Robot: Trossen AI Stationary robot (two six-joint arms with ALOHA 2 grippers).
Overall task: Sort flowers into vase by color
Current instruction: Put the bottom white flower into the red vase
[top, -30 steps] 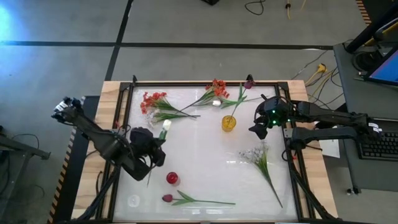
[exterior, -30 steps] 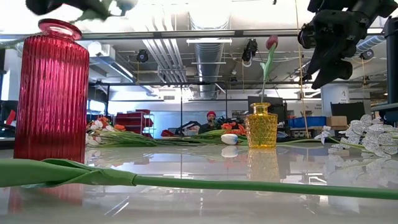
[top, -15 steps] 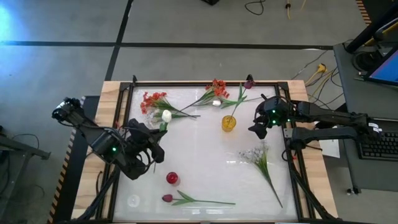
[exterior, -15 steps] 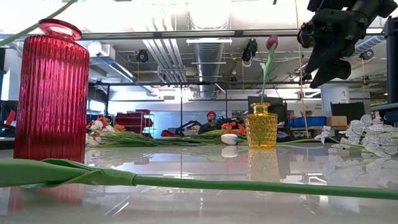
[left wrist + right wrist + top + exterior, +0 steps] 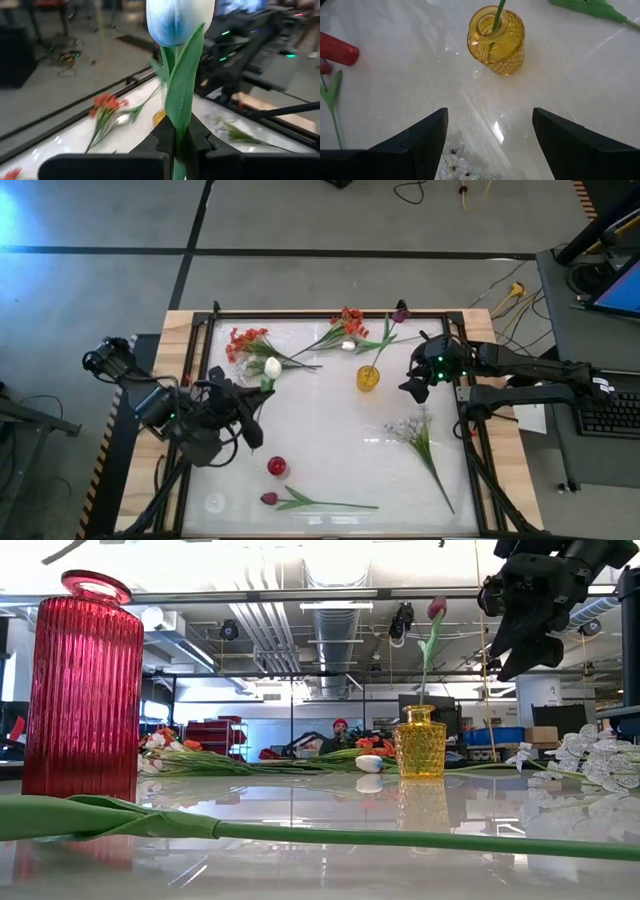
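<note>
My left gripper [image 5: 256,394] is over the table's left half, shut on a white flower whose closed blossom [image 5: 271,367] points upward. My right gripper [image 5: 413,386] hangs open to the right of the yellow vase [image 5: 368,377], touching nothing. A maroon tulip [image 5: 401,312] stands with its stem in that vase. The red vase [image 5: 277,467] stands near the near edge. Another maroon tulip [image 5: 268,498] lies flat beside it. Two orange-red clusters [image 5: 245,340] [image 5: 348,320] and a whitish spray [image 5: 412,429] lie on the table. My left gripper pinches the white flower between its two fingers [image 5: 164,136], on the green stem and leaf [image 5: 179,117] a short way below the blossom [image 5: 180,20]. The flower is lifted clear of the table and stands upright, across the fingers' line.
The table has a raised dark rim [image 5: 330,314] with wooden boards outside it. In the low view the lying tulip's stem [image 5: 330,836] crosses the foreground in front of the red vase [image 5: 82,690] and yellow vase [image 5: 420,742]. A person shows far behind the table.
My left gripper, keeping its hold on the white flower, has risen. The blossom has shifted toward the far edge, and the flower has left the top of the low view. My right arm has kept still.
</note>
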